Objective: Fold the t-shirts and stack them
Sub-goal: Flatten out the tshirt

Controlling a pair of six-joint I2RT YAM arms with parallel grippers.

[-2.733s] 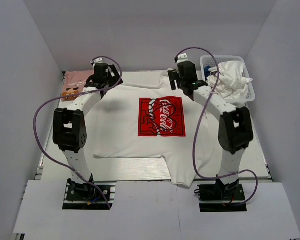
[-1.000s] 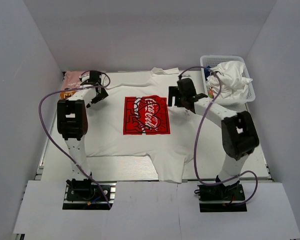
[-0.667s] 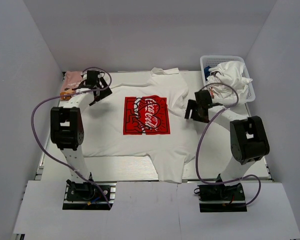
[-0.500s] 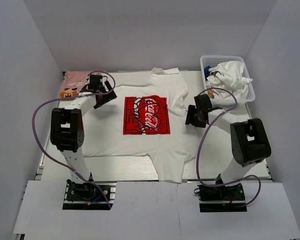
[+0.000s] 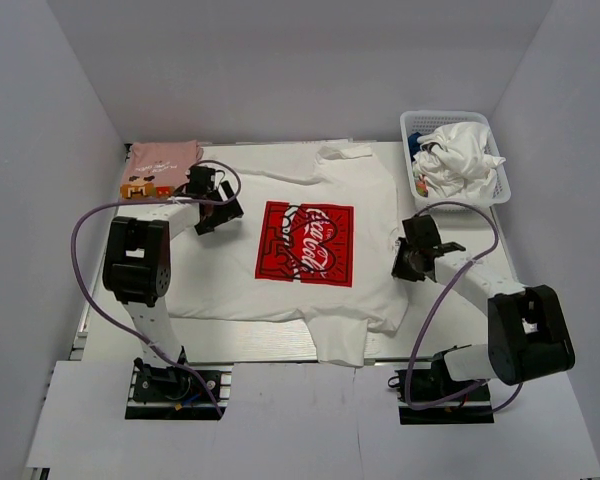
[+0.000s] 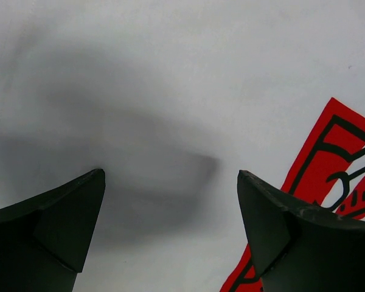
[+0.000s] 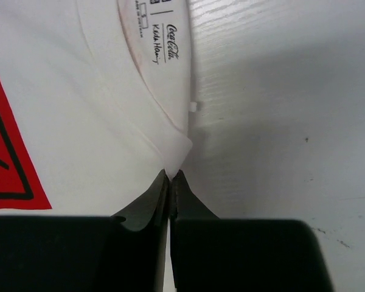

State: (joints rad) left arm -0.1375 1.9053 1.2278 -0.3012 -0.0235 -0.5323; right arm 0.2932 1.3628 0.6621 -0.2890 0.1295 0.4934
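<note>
Logging white t-shirt [image 5: 230,275] spread flat, red print [image 5: 305,243] up, over the middle of the bench [image 7: 261,91]; reaches from close to the far edge down to the near edge.

Found right claw [image 7: 170,179] at the shirt's right border, toward the right edge of the bench: fingers [image 7: 146,204] pressed together on a small point of the white cloth, bare bench just beside. Read a printed label [image 7: 161,42] on the cloth just beyond the pinch.

Found left claw [image 6: 170,176] over the shirt's left part, just left of the print: fingers [image 6: 48,231] spread wide, nothing between them, plain white cloth below. Cannot tell whether the tips touch the cloth.

Noted pink t-shirt [image 5: 163,155] folded in the far-left corner, small orange-brown print [image 5: 140,187] at its near end.

Noted basket [image 5: 448,114] in the far-right corner, crumpled white cloth [image 5: 460,155] inside.
</note>
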